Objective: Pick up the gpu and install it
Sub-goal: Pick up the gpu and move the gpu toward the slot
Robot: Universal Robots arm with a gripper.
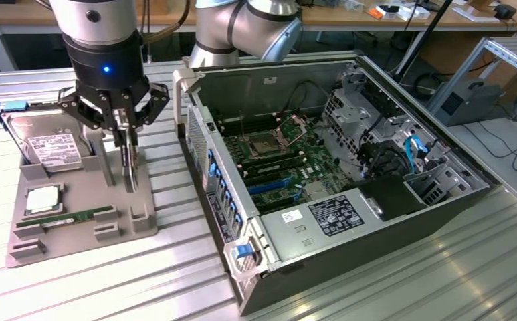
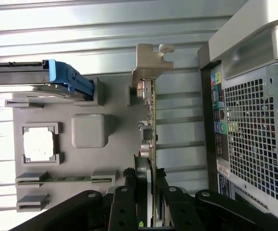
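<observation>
gpu position: the gpu (image 1: 130, 167) stands on edge, upright, at 6 o'clock from the gripper (image 1: 126, 137) in the exterior view, directly under it and between its fingers.
gpu lower edge: it reaches down to the grey tray (image 1: 138, 224); whether it rests there or hangs just clear, I cannot tell.
gpu in wrist view: the gpu (image 2: 151, 120) runs straight out from the gripper (image 2: 145, 175), with its silver bracket (image 2: 148, 60) at the far end.
Pincer opening: partly closed, the jaws narrowed to the card's thickness.
Pincer contact: the black fingers (image 2: 129, 192) press on either face of the card at its upper edge, clamping the gpu.
Hard drive: the hard drive (image 1: 49, 144) leans in the tray at 9 o'clock from the gripper, near but apart.
Memory stick: the green memory stick (image 1: 71, 216) stands on its long edge in the tray at 7 o'clock.
Computer case: the open computer case (image 1: 267, 80) lies at 3 o'clock, just beside the tray, on the ribbed metal table (image 1: 401, 287).
</observation>
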